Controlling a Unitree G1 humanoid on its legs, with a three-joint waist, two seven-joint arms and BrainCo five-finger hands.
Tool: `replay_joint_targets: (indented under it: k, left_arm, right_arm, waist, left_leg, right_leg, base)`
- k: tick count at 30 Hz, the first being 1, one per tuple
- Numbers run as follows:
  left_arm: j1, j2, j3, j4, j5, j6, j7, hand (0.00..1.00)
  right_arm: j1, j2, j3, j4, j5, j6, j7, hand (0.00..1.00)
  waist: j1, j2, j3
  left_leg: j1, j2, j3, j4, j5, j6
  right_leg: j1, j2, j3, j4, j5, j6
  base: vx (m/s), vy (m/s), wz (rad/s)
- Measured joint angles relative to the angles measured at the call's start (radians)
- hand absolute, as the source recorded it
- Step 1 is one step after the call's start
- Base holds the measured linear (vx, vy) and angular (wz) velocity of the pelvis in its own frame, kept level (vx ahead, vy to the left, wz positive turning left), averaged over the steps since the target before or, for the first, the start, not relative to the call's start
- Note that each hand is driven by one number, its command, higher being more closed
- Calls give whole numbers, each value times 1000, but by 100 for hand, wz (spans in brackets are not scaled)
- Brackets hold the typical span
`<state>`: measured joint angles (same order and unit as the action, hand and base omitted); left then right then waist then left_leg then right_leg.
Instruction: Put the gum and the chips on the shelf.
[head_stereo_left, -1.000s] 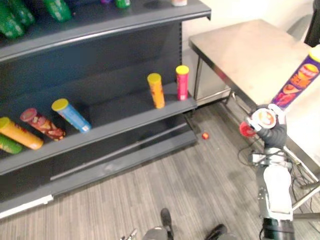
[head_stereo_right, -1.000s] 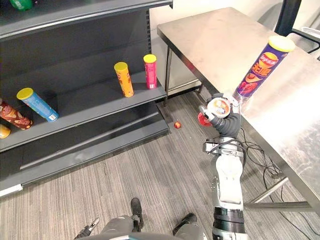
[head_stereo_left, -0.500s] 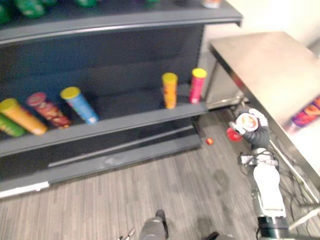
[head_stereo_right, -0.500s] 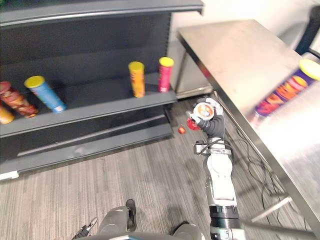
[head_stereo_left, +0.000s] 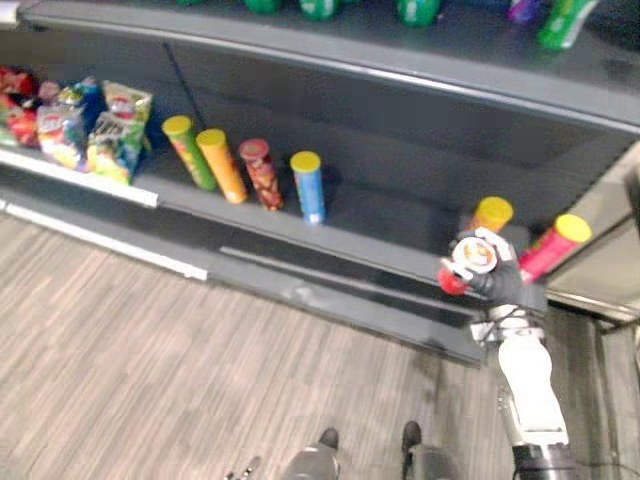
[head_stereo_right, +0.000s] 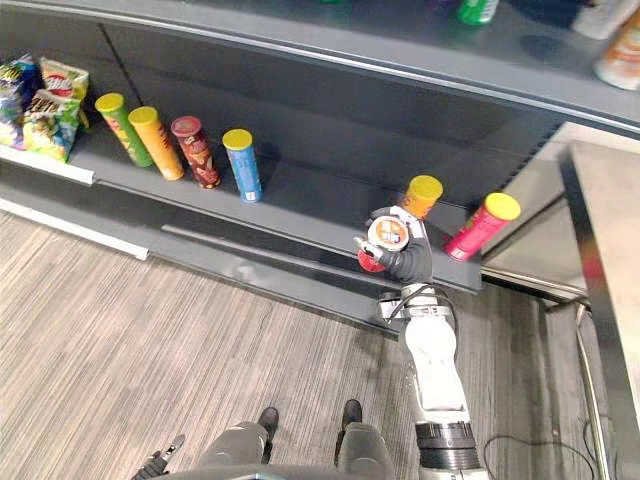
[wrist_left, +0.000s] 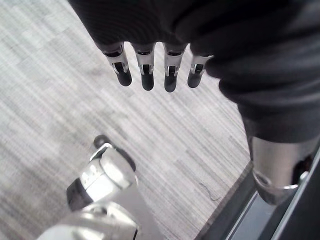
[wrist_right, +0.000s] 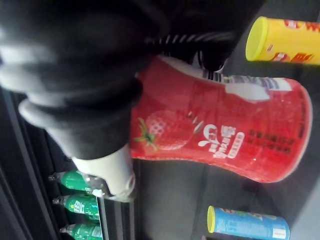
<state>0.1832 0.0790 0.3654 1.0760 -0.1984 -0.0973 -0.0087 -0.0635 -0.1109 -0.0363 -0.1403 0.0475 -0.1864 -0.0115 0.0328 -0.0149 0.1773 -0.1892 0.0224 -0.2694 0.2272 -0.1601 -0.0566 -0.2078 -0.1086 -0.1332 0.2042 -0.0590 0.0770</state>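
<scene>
the right hand (head_stereo_right: 408, 262) grips the red plastic gum tub with a strawberry on it (wrist_right: 220, 135) close in front of the dark grey metal shelf (head_stereo_right: 300, 200), near its right end, not put down yet, while the left hand (wrist_left: 146, 75) hangs with straight fingers, holding no chips.

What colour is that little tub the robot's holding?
Red tub with a strawberry picture, clearest in the right wrist view.

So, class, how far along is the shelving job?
Done: chip cans stand on the shelf; whether the task's chips are among them is unclear. In hand: the right hand grips the gum before the shelf. Left: set it on the shelf. The left hand hangs open, empty.
</scene>
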Motion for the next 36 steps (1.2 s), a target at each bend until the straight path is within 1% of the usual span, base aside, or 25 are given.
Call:
replay_joint_targets:
  k: [1, 2, 3, 4, 5, 6, 7, 10, 13, 16, 20, 24, 27, 31, 36]
  left_arm:
    - [-4, -12, 0, 0, -15, 5, -3, 0]
    - [-7, -17, 0, 0, -19, 9, -4, 0]
    - [-10, -18, 4, -1, -19, 13, -5, 0]
    - [-14, -18, 4, 0, -17, 13, -5, 0]
    - [-14, -18, 4, 0, -17, 13, -5, 0]
    - [-13, -18, 4, 0, -14, 13, -3, 0]
    - [-13, -18, 4, 1, -11, 13, 2, 0]
    - [-13, -16, 4, -1, 26, 13, 8, 0]
    - [-13, -15, 4, -2, 29, 13, 11, 0]
    - [-14, -14, 1, -1, 65, 13, 13, 0]
    - [-13, -14, -6, -2, 72, 13, 15, 0]
    - [-12, -13, -10, -1, 95, 13, 15, 0]
    - [-13, -9, -18, 0, 100, 13, 15, 0]
    - [-15, -8, -26, 12, 106, 13, 14, 0]
    - [-12, -7, -26, 36, 106, 14, 14, 0]
  right_arm:
    - [9, 0, -21, 0, 1, 0, -1, 100]
    - [12, 0, -31, 1, 1, 0, -1, 100]
    - [14, -3, -49, 1, 4, 0, -4, 100]
    - [15, -5, -66, 1, 7, 0, -4, 100]
    - [17, -5, -71, 2, 9, 0, -4, 100]
    - [21, -4, -72, 4, 9, 0, -5, 100]
    - [30, -4, -69, 6, 9, 0, -6, 100]
    - [56, -2, -59, 9, 15, 0, -2, 100]
    - [58, -1, -44, 19, 39, -1, 0, 100]
    - [59, -1, -35, 59, 50, 0, 9, 100]
    - [53, -9, -33, 60, 83, 0, 17, 100]
    - [-5, -44, -9, 60, 87, 0, 17, 100]
    - [-50, -59, 20, 60, 87, 1, 19, 100]
    - [-121, -73, 27, 45, 89, 2, 19, 100]
    - [-222, -101, 53, -5, 91, 2, 20, 100]
  waist:
    - [-10, 2, 0]
    - [-13, 2, 0]
    - [-17, 5, -1]
    - [-19, 3, 0]
    - [-20, 4, -1]
    - [-22, 6, 0]
    - [-25, 7, -2]
    - [-25, 10, -6]
    - [-24, 14, -9]
    - [-25, 24, -21]
    - [-25, 37, -42]
    - [-24, 35, -44]
    - [-23, 29, -49]
    - [-15, 26, -52]
    - [-2, 13, -62]
  left_leg:
    - [1, 61, 76, -43, 31, -17]
    - [3, 76, 108, -59, 46, -22]
    - [11, 97, 179, -94, 72, -37]
    - [21, 101, 224, -123, 94, -37]
    - [22, 102, 244, -129, 100, -31]
    - [32, 106, 286, -143, 103, -22]
    - [40, 104, 313, -160, 113, -30]
    - [76, 82, 326, -193, 129, -28]
    - [86, 69, 353, -209, 133, -24]
    - [108, 68, 369, -229, 136, -27]
    - [131, 72, 375, -268, 151, -37]
    - [157, 76, 401, -291, 160, -36]
    - [163, 78, 416, -299, 163, -35]
    - [178, 77, 427, -321, 172, -32]
    - [189, 78, 448, -321, 173, -32]
  right_leg:
    - [14, 10, -51, -14, -5, -15]
    - [19, 10, -67, -16, -7, -19]
    - [26, 9, -92, -25, -8, -20]
    - [35, 3, -102, -40, -8, -20]
    - [41, -1, -106, -48, -7, -18]
    - [56, -7, -109, -65, -1, -9]
    - [74, -15, -113, -86, 7, 1]
    - [108, -30, -105, -136, 30, 19]
    - [113, -36, -83, -176, 56, 30]
    - [127, -34, -77, -196, 65, 33]
    - [127, -28, -71, -199, 65, 33]
    - [127, -23, -42, -199, 69, 33]
    - [124, -19, -25, -201, 76, 32]
    - [124, -16, -8, -206, 84, 31]
    - [127, -10, 16, -223, 99, 27]
  base:
    - [72, -226, 71]
    - [80, -197, 82]
    - [54, -91, 53]
    - [34, -17, 44]
    - [18, 37, 23]
    - [-1, 67, 16]
    - [-5, 83, 13]
    - [46, 115, 0]
    - [23, 61, -19]
    - [32, 11, -13]
    - [32, -19, -8]
    - [-8, -12, -17]
    - [-27, -3, -14]
    - [-22, -6, -11]
    - [-6, -7, -13]
